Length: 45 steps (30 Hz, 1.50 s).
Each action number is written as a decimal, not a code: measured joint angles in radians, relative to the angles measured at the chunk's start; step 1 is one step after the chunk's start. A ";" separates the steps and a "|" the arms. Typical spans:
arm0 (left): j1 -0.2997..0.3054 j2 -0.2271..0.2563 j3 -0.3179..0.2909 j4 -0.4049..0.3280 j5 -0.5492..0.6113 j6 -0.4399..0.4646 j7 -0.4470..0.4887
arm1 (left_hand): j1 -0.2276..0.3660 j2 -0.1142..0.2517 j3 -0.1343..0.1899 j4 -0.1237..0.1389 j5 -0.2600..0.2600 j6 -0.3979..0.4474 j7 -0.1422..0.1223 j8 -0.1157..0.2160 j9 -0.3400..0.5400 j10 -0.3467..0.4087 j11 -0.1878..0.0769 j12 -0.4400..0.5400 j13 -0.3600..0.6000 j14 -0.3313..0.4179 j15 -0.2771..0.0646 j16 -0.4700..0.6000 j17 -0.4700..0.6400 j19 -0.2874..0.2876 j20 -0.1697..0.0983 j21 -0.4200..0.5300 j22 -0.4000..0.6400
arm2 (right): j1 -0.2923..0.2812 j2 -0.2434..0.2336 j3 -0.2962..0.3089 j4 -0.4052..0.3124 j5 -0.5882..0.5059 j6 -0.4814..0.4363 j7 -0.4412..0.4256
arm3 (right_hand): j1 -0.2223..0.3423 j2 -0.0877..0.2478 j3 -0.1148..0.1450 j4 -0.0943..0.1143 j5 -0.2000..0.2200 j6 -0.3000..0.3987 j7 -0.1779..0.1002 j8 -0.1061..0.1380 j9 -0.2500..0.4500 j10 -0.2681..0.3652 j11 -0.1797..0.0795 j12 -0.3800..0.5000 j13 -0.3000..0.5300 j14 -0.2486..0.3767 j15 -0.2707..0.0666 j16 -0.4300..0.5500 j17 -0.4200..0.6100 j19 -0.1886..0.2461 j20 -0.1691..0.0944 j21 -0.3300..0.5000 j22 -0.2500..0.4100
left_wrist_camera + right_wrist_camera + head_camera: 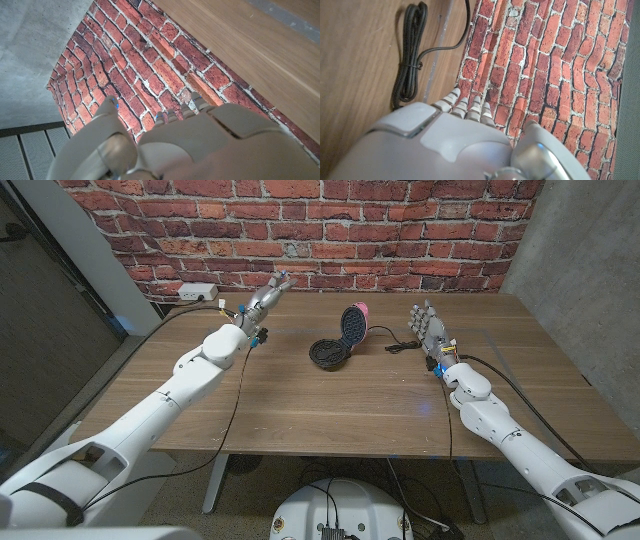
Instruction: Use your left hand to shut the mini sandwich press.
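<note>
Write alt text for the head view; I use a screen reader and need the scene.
An open mini sandwich press, lid up, sits mid-table on a wooden table before a brick wall. The left hand is raised to its left, the right hand to its right; both hold nothing.

The mini sandwich press stands open on the wooden table; left hand and right hand flank it, fingers apart, empty.

I see even, soft overhead light on the table with faint shadows, while both wrist views blur the near hands.
</note>
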 measured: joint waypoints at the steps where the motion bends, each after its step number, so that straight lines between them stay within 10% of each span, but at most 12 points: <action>1: -0.003 0.002 0.001 -0.004 0.009 0.009 0.000 | 0.004 -0.004 0.000 0.000 0.000 0.000 0.000 0.000 0.000 0.000 0.000 0.000 0.000 0.000 0.000 0.000 0.000 0.000 0.000 0.000 0.000 | -0.001 0.000 0.001 0.000 0.000 0.002 0.000 | 0.000 0.000 0.000 0.000 0.000 0.000 0.000 0.000 0.000 0.000 0.000 0.000 0.000 0.000 0.000 0.000 -0.001 0.000 0.000 0.000 0.000; 45: -0.217 0.054 0.118 -0.189 0.271 0.210 -0.158 | 0.026 -0.013 -0.016 -0.010 -0.023 0.000 0.000 0.007 0.000 0.002 -0.002 0.000 0.000 0.000 0.000 0.000 0.005 -0.003 0.007 -0.018 0.004 | -0.016 -0.011 0.013 -0.013 -0.019 0.049 -0.013 | 0.009 0.009 0.005 -0.005 0.000 0.008 0.000 0.000 0.000 0.011 0.011 0.004 0.000 0.000 0.000 0.000 -0.002 0.000 0.000 -0.008 0.000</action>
